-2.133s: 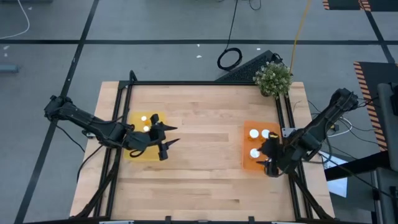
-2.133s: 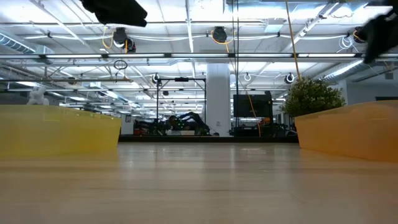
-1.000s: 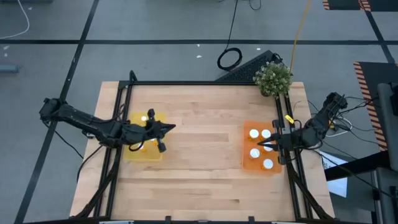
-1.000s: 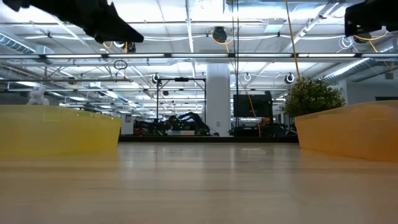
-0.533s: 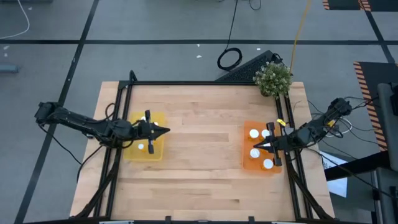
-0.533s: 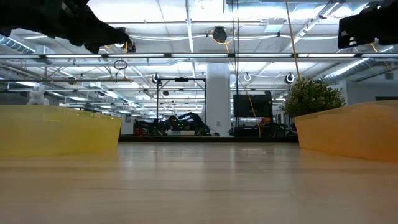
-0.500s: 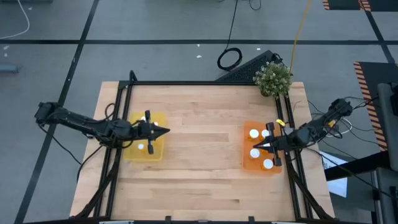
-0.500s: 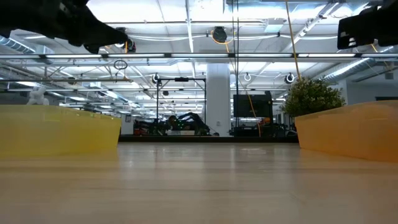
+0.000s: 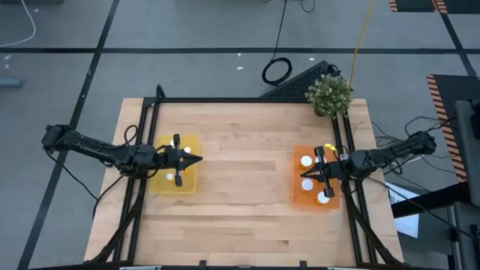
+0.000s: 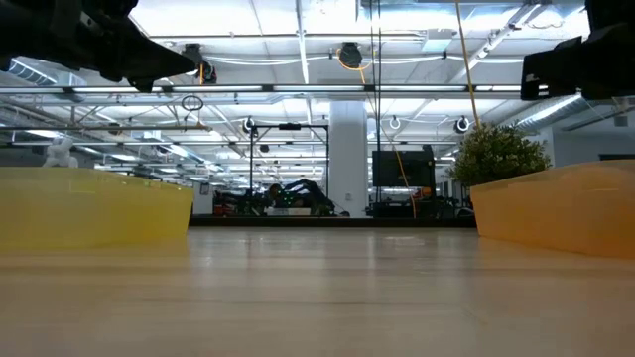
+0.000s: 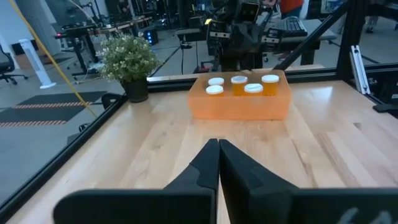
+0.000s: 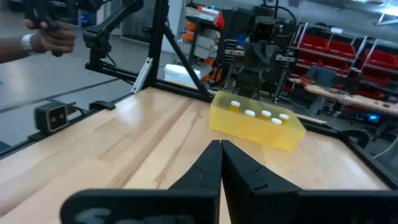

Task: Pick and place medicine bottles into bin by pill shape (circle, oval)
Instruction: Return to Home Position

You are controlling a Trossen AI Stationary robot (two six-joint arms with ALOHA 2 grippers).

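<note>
Sitting at the far right corner of the wooden table [image 9: 240,172]: a small potted plant [image 9: 329,94], leafy and upright. Lying on the grey floor just past the table's far edge: a dark textured panel and a coiled black cable [image 9: 276,70]. Showing beyond the table in the right wrist view: a person's hand [image 12: 50,31] gripping something dark.

Two bins [image 9: 189,142] [image 9: 298,196], ten medicine bottles [image 11: 270,79], five per bin, and one potted plant [image 9: 329,94].

Bare tabletop [image 9: 244,180] between both bins
</note>
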